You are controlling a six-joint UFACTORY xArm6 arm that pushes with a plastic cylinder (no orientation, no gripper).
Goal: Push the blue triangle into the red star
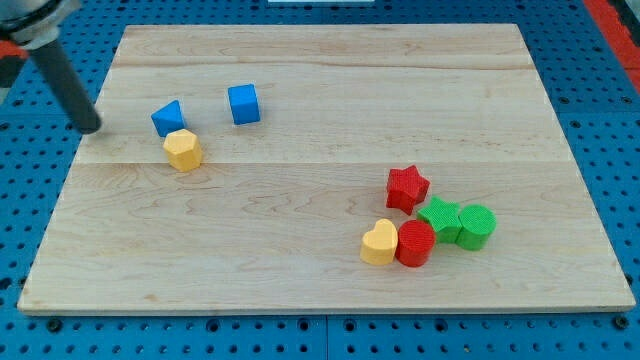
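You see my tip [91, 127] at the far left edge of the board [320, 60], holding nothing and touching no block, and the blue triangle [168, 117] lies to its right, apart from it, with the yellow hexagon [184, 149] touching its near side. The red star [407, 188] is well apart, to the right and nearer, so the push must go from the triangle's far-left side towards the near right, and the hexagon stands almost on this way. The blocks look like smooth plastic with flat tops, the board is smooth pale wood, and the blue cube [244, 104] stays clear.
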